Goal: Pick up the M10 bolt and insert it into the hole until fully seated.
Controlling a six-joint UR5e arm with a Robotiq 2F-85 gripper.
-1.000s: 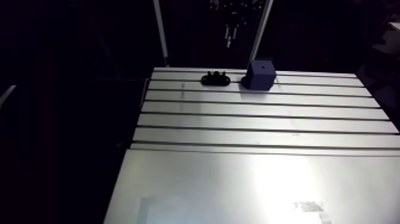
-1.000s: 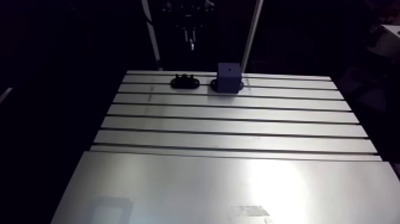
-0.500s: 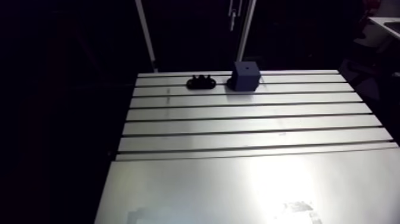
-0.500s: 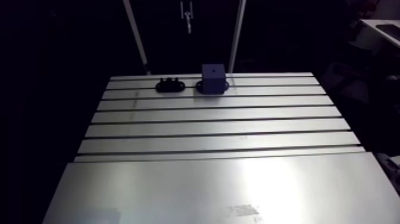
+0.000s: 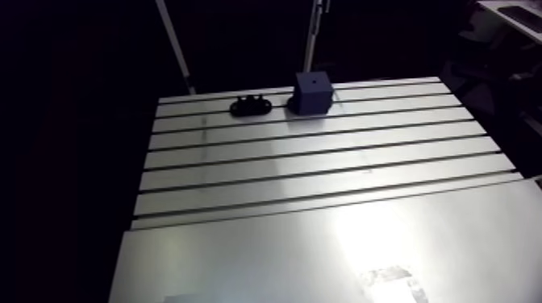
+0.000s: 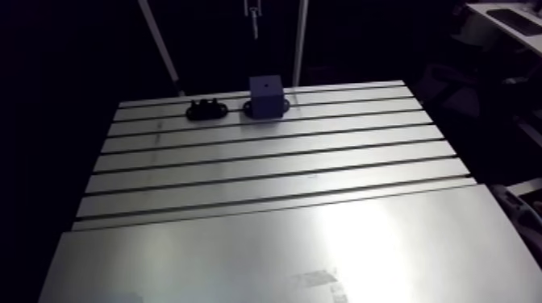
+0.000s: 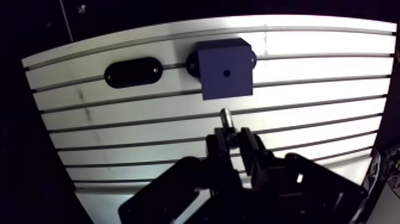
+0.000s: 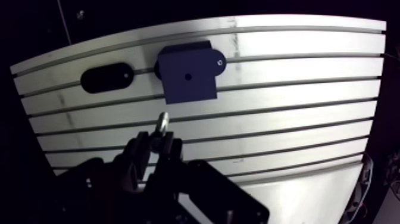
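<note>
M10 bolt [image 7: 226, 117] sat clamped between the two fingers [image 7: 219, 143] of the gripper [image 7: 237, 140], which were drawn in narrow on its lower end, so that end was hidden between them. Its long axis ran in line with the fingers, and its bare shank stuck out past the fingertips, pointing ahead of the gripper toward the blue block [image 7: 225, 68]. In the wrist view the tip stopped just short of the block's nearer edge and was clear of the block. It was not in the hole [image 7: 226, 74], a small dark dot in the middle of the block's top face.

The block stood on a darker base with a rounded lug at each side. Beside it, apart from it and along the same slat, lay a black oblong piece [image 7: 134, 73]; in the arm view it showed small bumps on top.

Both rested near the far edge of the slotted aluminium table [image 5: 323, 161], whose long slots ran parallel across it. The nearer part of the surface was a smooth plate [image 5: 242, 258] with a bright patch of glare. Beyond the table's edges the surroundings were dark.
</note>
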